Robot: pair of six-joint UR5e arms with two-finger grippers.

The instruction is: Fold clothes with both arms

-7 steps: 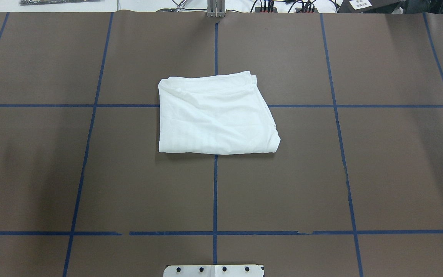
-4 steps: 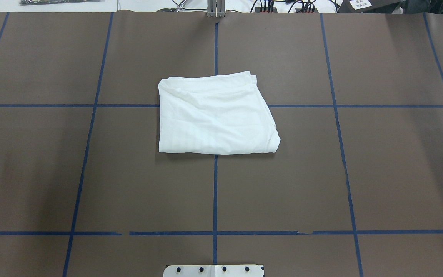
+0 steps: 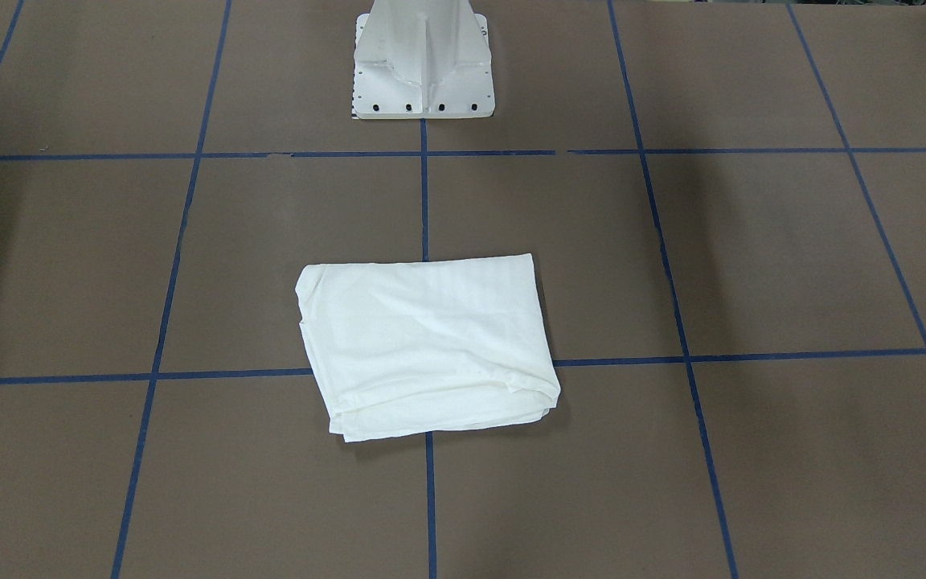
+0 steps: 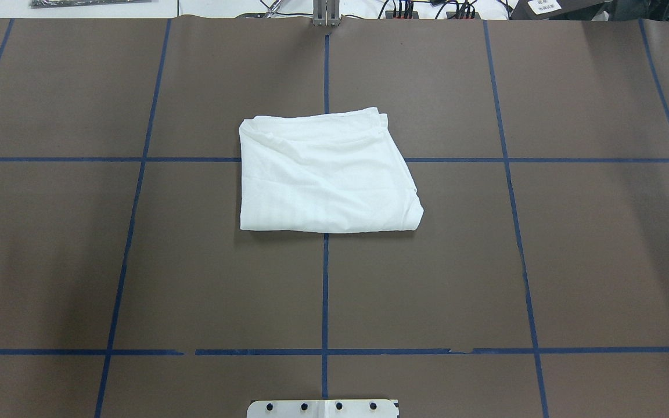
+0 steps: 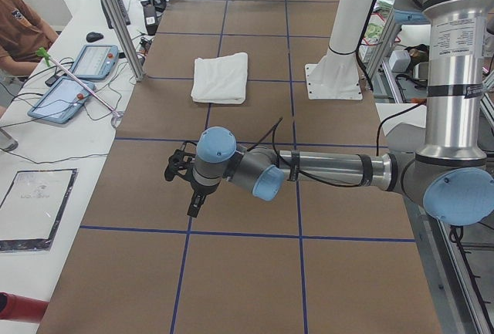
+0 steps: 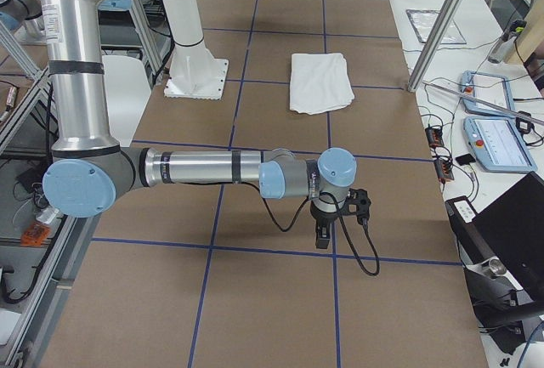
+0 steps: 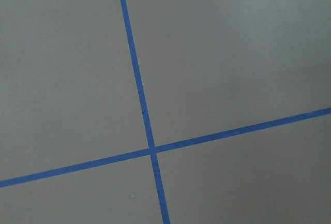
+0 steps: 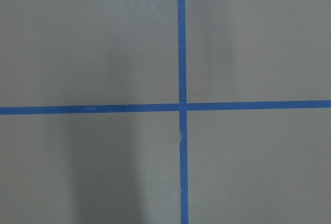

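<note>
The white T-shirt (image 4: 326,174) lies folded into a compact rectangle at the middle of the brown table; it also shows in the front view (image 3: 431,346) and both side views (image 5: 221,78) (image 6: 320,82). No printed text, collar or label shows. My left gripper (image 5: 193,207) hangs over bare table far to the shirt's left. My right gripper (image 6: 323,239) hangs over bare table far to the shirt's right. Both are open. Both wrist views show only the table's surface and blue tape lines.
The white pedestal base (image 3: 423,80) (image 4: 323,408) stands at the robot's edge of the table. Blue tape lines (image 4: 325,290) grid the surface. A side bench holds tablets (image 5: 77,64) (image 6: 501,143) and cables, and a person (image 5: 15,25) sits there.
</note>
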